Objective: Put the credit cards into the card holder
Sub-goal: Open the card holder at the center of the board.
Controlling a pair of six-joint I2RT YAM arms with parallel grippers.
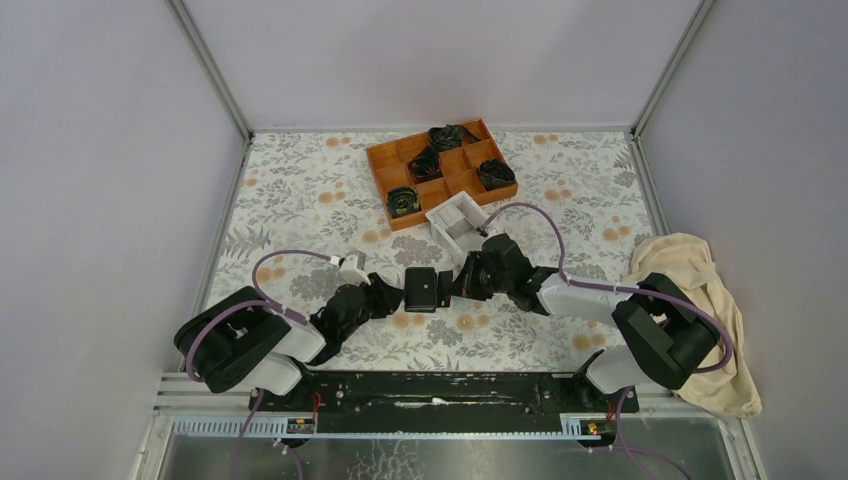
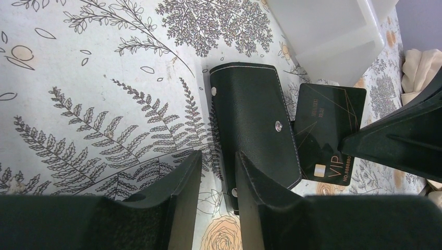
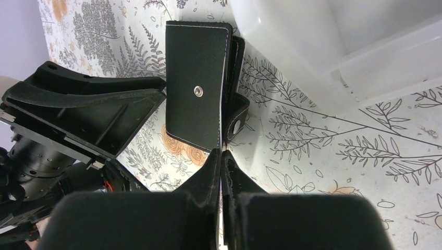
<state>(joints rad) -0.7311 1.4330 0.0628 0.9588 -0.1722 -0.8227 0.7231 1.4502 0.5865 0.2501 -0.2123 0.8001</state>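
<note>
The black card holder lies on the flowered cloth between my two grippers, with its snap flap facing up. My right gripper is shut on a thin black credit card marked VIP. It holds the card edge-on against the holder's open side, and the card's far edge is tucked behind the flap. My left gripper is open at the holder's near end. Its right finger overlaps the holder's edge. No pale grey-white cards are in view.
A white open-top box stands just behind the holder. An orange wooden compartment tray holding black coiled items sits further back. A cream cloth is bunched at the right edge by the right arm's base.
</note>
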